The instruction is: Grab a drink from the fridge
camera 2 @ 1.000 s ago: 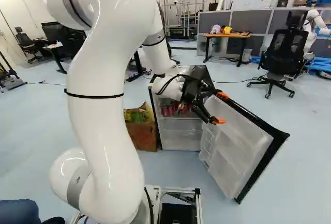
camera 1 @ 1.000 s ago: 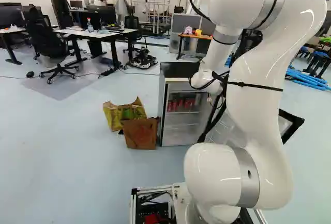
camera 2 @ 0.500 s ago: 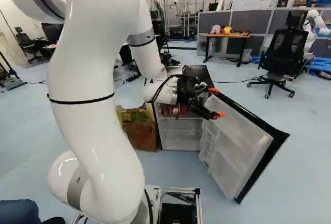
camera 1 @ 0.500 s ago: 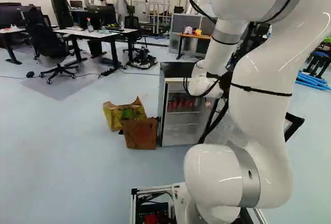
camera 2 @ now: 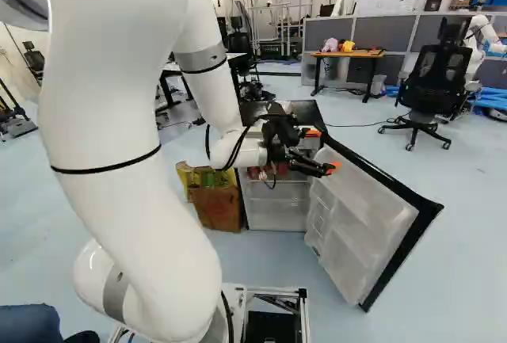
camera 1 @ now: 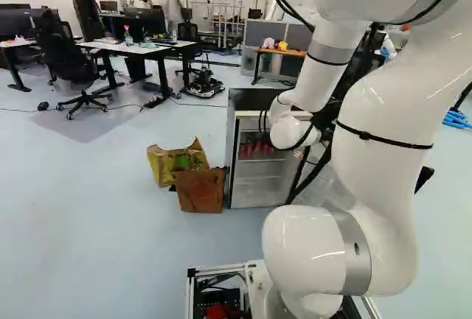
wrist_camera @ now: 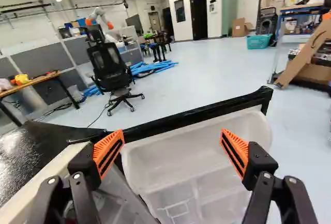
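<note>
The gripper point(wrist_camera: 171, 152) is wide open, holding nothing. The fridge door point(camera 2: 366, 212) ahead stands open, presumably giving it access to the cans point(camera 1: 249, 149) inside.

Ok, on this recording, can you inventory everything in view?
Fridge: one, black top, pale body, ahead of the arm
Fridge door: one, white lining, black edge, swung open
Cans: several, red, inside on a shelf
Bag: one, yellow, beside fridge
Container: one, brown, beside fridge
Office chairs: several, black, around the room
Desks: several, white or wooden tops, farther back
Pipes: several, blue, on floor
Basket: one, teal, on floor
Another robot: at least one, white, background
Arm: one, white, foreground
Tool: one, black, orange pads, open, near fridge door
</note>
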Available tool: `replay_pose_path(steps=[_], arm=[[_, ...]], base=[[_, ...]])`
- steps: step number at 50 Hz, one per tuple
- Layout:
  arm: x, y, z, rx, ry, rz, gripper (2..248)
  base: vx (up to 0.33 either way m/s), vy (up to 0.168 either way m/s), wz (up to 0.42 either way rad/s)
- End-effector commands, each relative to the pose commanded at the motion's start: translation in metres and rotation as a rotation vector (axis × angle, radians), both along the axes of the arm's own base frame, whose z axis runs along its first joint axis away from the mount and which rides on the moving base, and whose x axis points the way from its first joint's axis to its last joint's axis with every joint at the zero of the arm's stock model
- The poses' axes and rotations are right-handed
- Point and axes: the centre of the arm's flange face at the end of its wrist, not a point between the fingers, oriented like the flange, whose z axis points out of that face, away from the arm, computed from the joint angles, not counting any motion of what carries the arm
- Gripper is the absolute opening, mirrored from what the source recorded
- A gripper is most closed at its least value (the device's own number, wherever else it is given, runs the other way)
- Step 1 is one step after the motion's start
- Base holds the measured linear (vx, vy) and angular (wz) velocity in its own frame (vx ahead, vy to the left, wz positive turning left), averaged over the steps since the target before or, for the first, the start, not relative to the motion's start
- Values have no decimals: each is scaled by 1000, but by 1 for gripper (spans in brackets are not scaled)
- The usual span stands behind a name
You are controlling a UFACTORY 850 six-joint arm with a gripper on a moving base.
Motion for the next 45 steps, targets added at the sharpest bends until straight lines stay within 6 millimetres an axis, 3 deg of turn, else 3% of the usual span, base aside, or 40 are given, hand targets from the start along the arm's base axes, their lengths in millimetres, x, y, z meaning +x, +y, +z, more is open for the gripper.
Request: replay_pose_path(steps=[45], arm=[[-53, 28, 2, -45, 75, 430, 247]], base=[[0, 0, 0]])
